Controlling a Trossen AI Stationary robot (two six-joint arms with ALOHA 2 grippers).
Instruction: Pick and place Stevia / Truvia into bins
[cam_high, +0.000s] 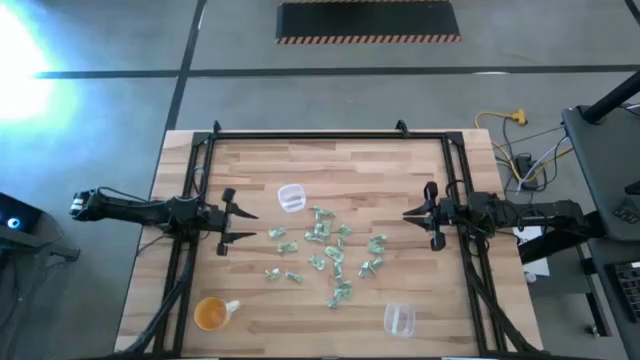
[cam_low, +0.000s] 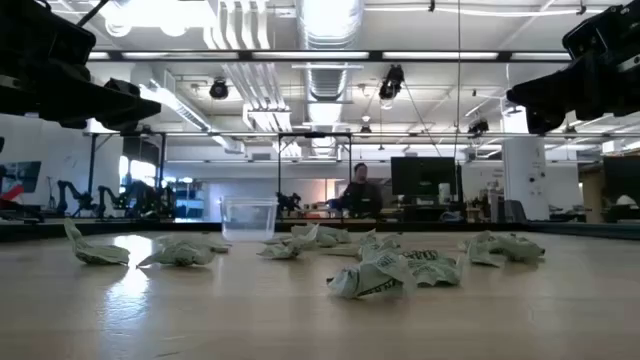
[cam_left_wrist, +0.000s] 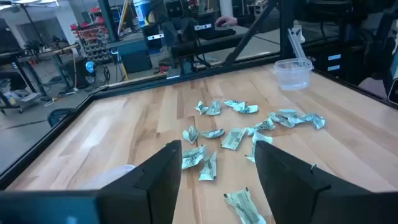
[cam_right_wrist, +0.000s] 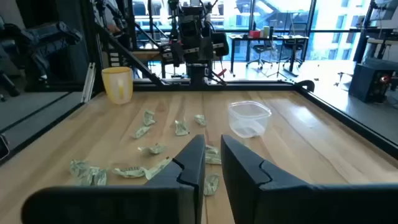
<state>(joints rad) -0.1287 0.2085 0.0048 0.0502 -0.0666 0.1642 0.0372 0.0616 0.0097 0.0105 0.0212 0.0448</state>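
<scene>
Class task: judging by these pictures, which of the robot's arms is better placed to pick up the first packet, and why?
Probably the left. The left gripper stands open, with packets lying just ahead of its fingers. The right gripper is nearly shut and would have to open first. Both hover at the table's sides, holding nothing.

The counter (cam_high: 400, 180) is pale wood in joined strips, smooth with a soft sheen that catches the ceiling lights. The packets (cam_high: 325, 250) are thin paper, matt and crumpled. Both bins (cam_high: 291, 198) (cam_high: 399, 320) are clear, glossy plastic; the cup (cam_high: 210, 313) is orange-tinted plastic. The frame (cam_high: 300, 134) round the counter looks like matt black metal. Each tool (cam_left_wrist: 214, 180) (cam_right_wrist: 211, 163) has dark, matt fingers.
</scene>
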